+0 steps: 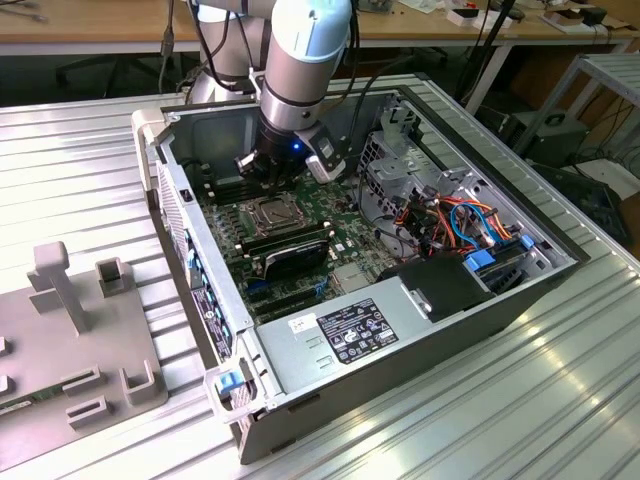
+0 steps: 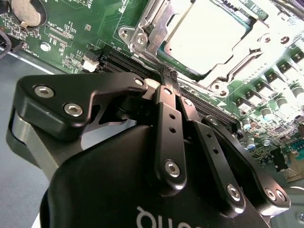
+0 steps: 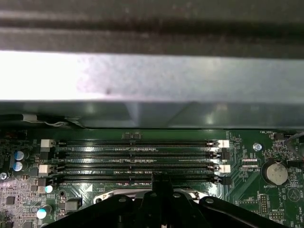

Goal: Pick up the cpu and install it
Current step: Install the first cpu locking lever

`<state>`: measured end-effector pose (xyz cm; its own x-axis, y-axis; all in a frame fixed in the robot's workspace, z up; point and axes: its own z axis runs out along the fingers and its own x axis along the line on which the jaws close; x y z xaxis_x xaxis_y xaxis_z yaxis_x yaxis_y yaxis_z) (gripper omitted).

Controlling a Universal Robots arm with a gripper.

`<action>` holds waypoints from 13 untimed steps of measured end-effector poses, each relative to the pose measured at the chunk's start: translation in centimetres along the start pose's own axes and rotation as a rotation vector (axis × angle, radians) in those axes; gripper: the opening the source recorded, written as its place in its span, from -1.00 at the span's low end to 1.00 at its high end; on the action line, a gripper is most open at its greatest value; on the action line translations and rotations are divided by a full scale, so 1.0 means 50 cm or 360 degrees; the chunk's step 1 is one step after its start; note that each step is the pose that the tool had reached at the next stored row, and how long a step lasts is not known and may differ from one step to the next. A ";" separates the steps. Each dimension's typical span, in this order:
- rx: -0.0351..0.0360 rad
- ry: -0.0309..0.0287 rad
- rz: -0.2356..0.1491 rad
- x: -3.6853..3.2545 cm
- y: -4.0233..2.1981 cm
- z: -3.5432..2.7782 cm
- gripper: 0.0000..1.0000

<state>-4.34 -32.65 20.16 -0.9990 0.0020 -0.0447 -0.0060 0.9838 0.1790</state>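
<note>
The fingers (image 2: pixel 167 78) are pressed together with nothing between them, their tips meeting at the upper centre of the second wrist view, just at the near edge of the socket frame (image 2: pixel 142 35). The gripper (image 2: pixel 168 75) sits low over the motherboard (image 2: pixel 71 33). The cpu (image 2: pixel 206 35) lies flat in the socket at the upper right of that frame, its pale metal top bare and the hinged metal frame around it. A coin battery (image 2: pixel 26 10) shows in the upper left corner.

In the first wrist view the fingertips (image 3: pixel 160 180) rise at the bottom centre, just short of four empty memory slots (image 3: pixel 137 161) running across the middle of the frame.

In the exterior view the arm (image 1: pixel 305 60) comes down from the top centre into the open computer case (image 1: pixel 420 350), the gripper (image 1: pixel 262 172) just above the cpu (image 1: pixel 270 212). The power supply (image 1: pixel 350 330) fills the case's lower middle. The case rests on a ribbed metal tabletop (image 1: pixel 500 420), with a grey fixture (image 1: pixel 75 330) at lower left.
</note>
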 end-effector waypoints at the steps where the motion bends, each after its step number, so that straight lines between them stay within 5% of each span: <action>1: 0.0002 0.00000 0.0000 0.000 0.000 0.001 -0.79; 13: 0.0005 -0.00009 0.0000 -0.001 -0.001 0.006 -0.79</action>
<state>-4.29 -32.63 19.86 -0.9990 0.0018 -0.0453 -0.0062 0.9844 0.1761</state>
